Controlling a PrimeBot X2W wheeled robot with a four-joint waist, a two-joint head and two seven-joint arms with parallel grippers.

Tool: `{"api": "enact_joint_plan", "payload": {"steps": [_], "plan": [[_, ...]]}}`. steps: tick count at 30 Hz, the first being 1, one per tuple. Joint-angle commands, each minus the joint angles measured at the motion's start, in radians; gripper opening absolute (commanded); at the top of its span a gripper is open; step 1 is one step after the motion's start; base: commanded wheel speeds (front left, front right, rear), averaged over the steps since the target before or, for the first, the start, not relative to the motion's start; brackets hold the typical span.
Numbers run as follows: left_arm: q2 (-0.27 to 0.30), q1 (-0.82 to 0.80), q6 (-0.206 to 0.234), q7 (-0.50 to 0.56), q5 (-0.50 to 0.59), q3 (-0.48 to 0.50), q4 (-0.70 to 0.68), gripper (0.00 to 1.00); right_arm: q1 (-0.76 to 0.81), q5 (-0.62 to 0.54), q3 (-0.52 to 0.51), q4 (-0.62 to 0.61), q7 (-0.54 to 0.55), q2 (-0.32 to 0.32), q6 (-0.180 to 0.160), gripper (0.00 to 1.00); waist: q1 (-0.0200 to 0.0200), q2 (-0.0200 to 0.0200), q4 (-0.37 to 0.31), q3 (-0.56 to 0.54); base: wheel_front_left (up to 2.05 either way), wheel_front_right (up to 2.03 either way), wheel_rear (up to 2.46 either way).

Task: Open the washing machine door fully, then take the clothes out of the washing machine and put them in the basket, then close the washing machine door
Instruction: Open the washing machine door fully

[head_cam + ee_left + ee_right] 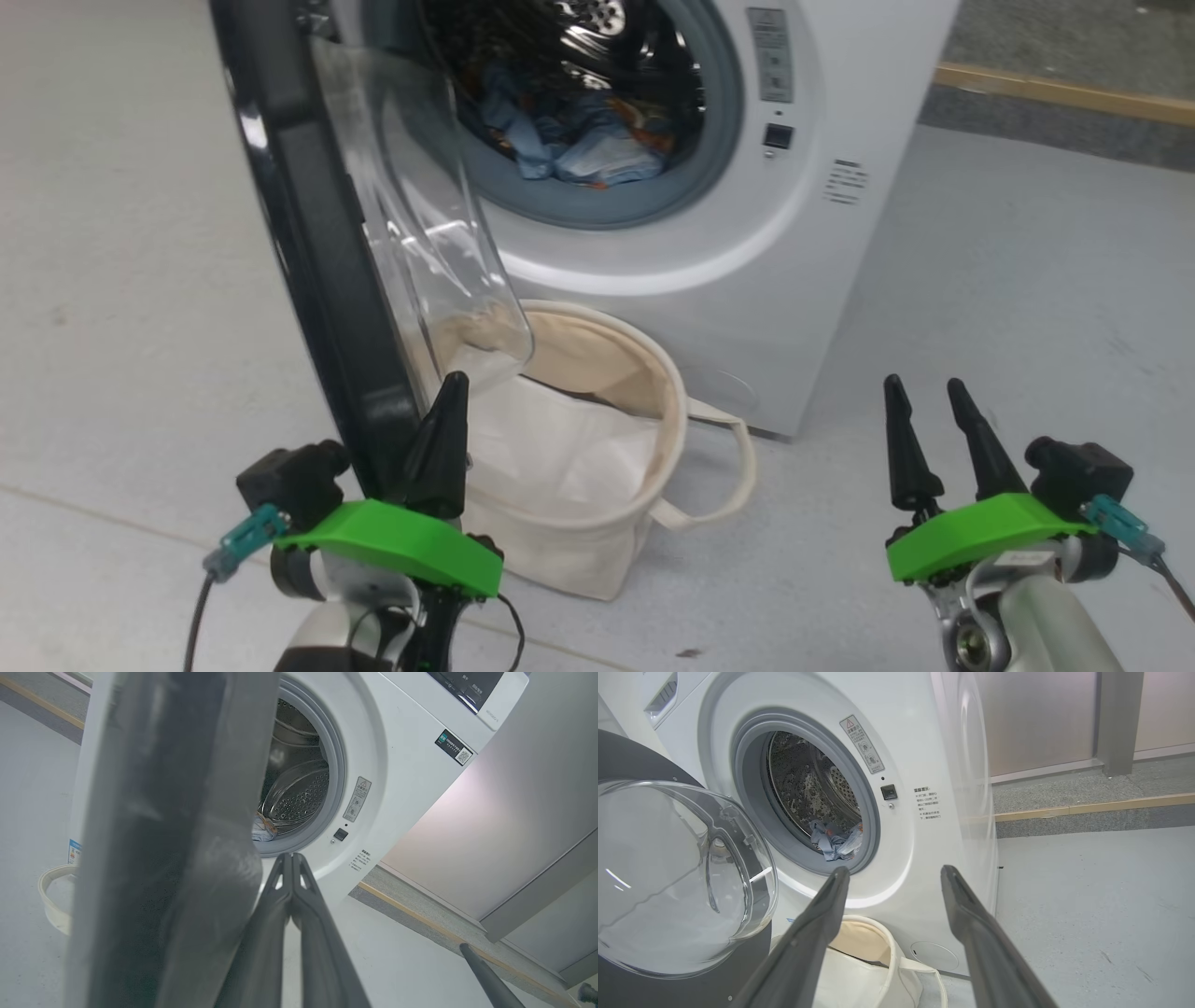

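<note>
The white washing machine (pixel 840 112) stands ahead with its door (pixel 308 252) swung out towards me, edge-on, the clear glass bowl (pixel 429 205) bulging to the right. Light blue clothes (pixel 579 140) lie in the steel drum, also seen as clothes (pixel 833 842) and clothes (pixel 262 828). The cream basket (pixel 597 551) sits on the floor before the washer, under the door. My left gripper (pixel 453 387) is shut and holds nothing, close beside the door's lower black rim (pixel 177 835). My right gripper (pixel 924 385) is open and bare, off to the right.
A white sheet (pixel 560 448) lies inside the basket. A wooden strip (pixel 1064 93) and darker flooring run behind the washer on the right. Grey wall panels (pixel 1041 714) stand beyond. Pale floor (pixel 1008 280) spreads to the right of the washer.
</note>
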Motion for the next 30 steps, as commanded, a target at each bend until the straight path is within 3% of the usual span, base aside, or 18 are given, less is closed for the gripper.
{"api": "enact_joint_plan", "payload": {"steps": [1, 8, 17, 30], "plan": [[0.002, -0.048, 0.013, -0.018, 0.015, 0.042, -0.014, 0.0, -0.042, 0.007, 0.033, -0.038, -0.012, 0.004, 0.0, 1.0, 0.0, 0.0, 0.026, -0.007, 0.0, 0.0, 0.0], [0.005, -0.048, 0.045, -0.04, 0.024, 0.05, 0.035, 0.0, -0.038, 0.024, 0.079, -0.02, -0.012, 0.008, 0.0, 1.0, 0.0, 0.0, 0.102, -0.034, 0.0, 0.0, 0.0], [0.042, -0.059, 0.078, -0.04, 0.082, 0.033, 0.045, 0.0, -0.081, 0.06, 0.219, -0.015, -0.012, 0.012, 0.0, 1.0, 0.0, 0.0, 0.206, -0.029, 0.0, 0.0, 0.0], [0.086, -0.187, 0.026, -0.117, 0.068, 0.085, 0.188, 0.0, -0.131, 0.052, 0.234, -0.046, -0.012, 0.012, 0.0, 1.0, 0.0, 0.0, 0.339, 0.047, 0.0, 0.0, 0.0]]}}
